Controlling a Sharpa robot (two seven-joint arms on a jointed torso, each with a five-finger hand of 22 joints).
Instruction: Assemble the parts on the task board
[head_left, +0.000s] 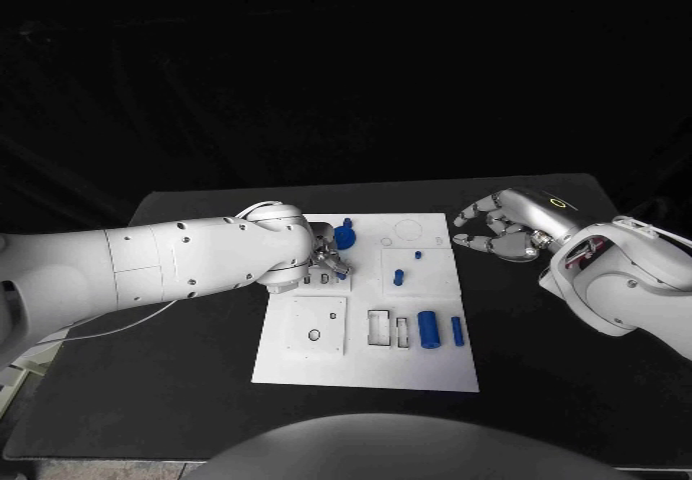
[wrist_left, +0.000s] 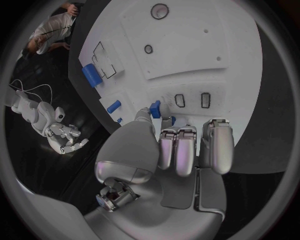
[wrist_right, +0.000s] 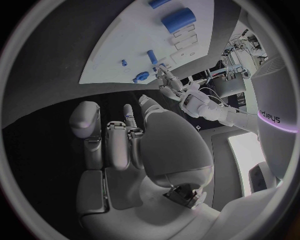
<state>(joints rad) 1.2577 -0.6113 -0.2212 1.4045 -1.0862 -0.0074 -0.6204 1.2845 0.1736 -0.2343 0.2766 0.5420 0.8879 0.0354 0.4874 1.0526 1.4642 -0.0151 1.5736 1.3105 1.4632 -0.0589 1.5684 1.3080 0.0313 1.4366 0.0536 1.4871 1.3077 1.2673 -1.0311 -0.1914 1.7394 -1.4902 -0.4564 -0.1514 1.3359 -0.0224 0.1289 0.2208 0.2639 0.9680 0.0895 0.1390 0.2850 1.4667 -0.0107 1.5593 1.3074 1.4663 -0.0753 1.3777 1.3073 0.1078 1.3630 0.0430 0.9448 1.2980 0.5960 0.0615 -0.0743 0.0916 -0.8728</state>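
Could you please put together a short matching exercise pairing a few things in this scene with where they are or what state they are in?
Things:
1. left hand
2. right hand
3. thick blue cylinder
4. task board

Places or states:
A. lying on the board's near right part, next to a thinner blue rod
B. white, flat in the middle of the black table
C. over the board's far left part, at a blue part
D. off the board's far right edge, fingers curled, holding nothing

Pairs: 1-C, 2-D, 3-A, 4-B
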